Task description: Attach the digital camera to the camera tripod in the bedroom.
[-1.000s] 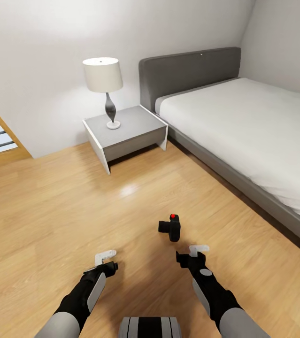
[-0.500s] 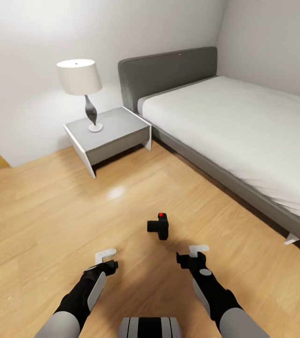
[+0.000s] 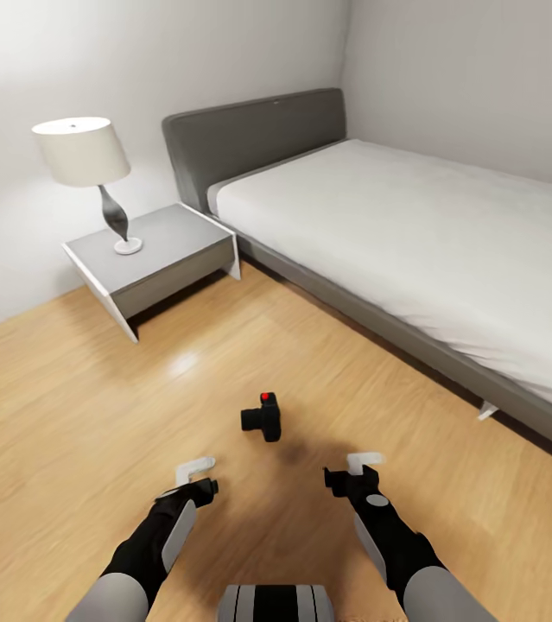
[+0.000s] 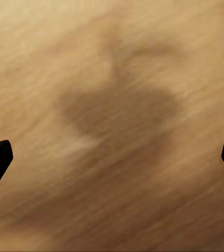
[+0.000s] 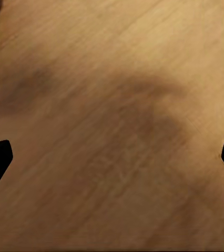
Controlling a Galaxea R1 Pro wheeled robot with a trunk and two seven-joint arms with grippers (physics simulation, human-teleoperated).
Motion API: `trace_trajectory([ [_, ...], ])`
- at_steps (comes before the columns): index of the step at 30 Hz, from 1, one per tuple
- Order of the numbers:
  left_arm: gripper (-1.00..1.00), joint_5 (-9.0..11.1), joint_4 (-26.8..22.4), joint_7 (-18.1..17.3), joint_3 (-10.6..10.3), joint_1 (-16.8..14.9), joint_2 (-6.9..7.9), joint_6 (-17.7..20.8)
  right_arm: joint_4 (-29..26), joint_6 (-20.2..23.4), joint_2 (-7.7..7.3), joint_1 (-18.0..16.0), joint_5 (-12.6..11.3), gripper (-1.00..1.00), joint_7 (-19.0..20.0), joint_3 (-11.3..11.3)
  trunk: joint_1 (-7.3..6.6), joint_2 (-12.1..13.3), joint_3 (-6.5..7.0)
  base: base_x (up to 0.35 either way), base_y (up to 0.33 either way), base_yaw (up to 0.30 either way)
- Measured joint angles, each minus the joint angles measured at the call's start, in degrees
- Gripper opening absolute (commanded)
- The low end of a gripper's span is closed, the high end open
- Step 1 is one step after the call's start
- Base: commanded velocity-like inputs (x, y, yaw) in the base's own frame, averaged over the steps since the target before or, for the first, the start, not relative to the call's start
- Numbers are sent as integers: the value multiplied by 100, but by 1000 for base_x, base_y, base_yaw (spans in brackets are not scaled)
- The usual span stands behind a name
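- The light wood plank floor (image 3: 68, 415) carries the small black digital camera (image 3: 263, 419), which lies on the boards with a red dot on its top.
- A low grey nightstand (image 3: 150, 259) stands on the floor by the wall, with a white-shaded lamp (image 3: 85, 168) on top.
- The grey-framed bed (image 3: 414, 250) stands just beside it, its white mattress bare.

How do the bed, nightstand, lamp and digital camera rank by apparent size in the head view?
Largest to smallest, as they look:
1. bed
2. nightstand
3. lamp
4. digital camera, lying on the wood floor

The digital camera sits nearest the lens yet looks smallest, so its last place is safe.
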Motion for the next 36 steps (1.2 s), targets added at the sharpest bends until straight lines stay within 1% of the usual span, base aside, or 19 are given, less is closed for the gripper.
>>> trace_trajectory([
  [7,100,0,0,0,-6,-2,-20,0,-64,156,-5,-1,-6,100,3,-11,0,0,21,0,0,-294],
  [12,100,0,6,0,-8,-1,-28,5,-355,459,-10,0,-30,100,0,-17,0,0,36,13,0,-293],
  [13,100,0,7,0,-8,0,-29,6,-441,589,-14,0,-38,100,1,-19,-1,0,40,52,0,-292],
  [18,100,-6,6,0,-9,-1,-31,5,-569,874,-58,0,-50,100,3,-24,-1,0,58,53,0,-289],
  [23,100,-8,1,0,-9,-2,-31,5,-603,956,-75,0,-57,100,1,-59,0,0,78,18,0,-287],
  [28,100,-7,3,0,-8,-1,-31,6,-616,981,-81,0,-60,100,-2,-183,0,0,99,5,0,-256],
  [32,100,-5,0,-5,-12,0,-36,9,-619,982,-73,-1,-57,100,-7,-281,0,0,108,1,0,-108],
  [36,100,-4,-1,-7,-15,-1,-38,10,-623,938,-78,-1,-56,100,-11,-325,0,0,111,28,-9,-34],
])
